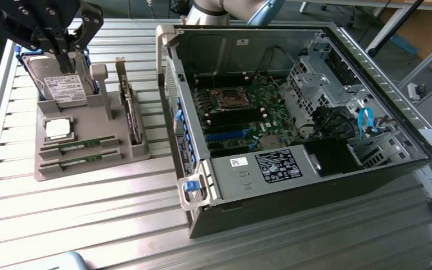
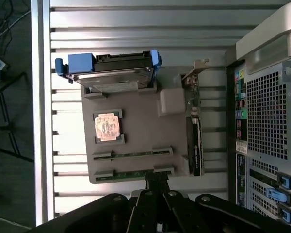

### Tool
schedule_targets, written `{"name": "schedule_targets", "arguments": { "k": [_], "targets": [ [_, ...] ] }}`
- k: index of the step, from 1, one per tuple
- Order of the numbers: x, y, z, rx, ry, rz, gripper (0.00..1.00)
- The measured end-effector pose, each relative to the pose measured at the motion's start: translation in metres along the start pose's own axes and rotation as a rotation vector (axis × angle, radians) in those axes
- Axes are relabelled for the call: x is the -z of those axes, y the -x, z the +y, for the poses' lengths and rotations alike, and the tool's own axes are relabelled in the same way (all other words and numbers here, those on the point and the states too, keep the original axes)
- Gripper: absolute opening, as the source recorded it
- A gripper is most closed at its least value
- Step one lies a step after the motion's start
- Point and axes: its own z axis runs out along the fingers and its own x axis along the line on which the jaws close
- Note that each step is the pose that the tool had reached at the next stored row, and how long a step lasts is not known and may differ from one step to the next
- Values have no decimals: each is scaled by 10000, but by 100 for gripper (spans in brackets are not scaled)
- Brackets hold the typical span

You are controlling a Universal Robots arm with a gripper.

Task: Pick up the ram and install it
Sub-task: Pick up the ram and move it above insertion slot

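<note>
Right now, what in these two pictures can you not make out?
- Exterior view: the gripper is cut by the top edge; its height above the hard drive is unclear.
- Wrist view: the shut fingers cover the edge of the holder beside the outer ram.
- Exterior view: the memory slots in the case are dark; filled or empty, I cannot tell.

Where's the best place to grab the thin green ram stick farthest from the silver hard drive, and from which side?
Probably its bare middle stretch, from straight above, pinching its thin faces. The thin green ram stick stands on edge in the grey plastic holder, ends tucked into brackets, leaving only that top edge free.
</note>
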Motion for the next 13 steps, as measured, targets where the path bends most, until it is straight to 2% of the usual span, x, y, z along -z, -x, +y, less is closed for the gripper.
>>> {"name": "schedule_targets", "arguments": {
  "k": [13],
  "targets": [
    [1,0,-7,1306,31,59,11]
  ]
}}
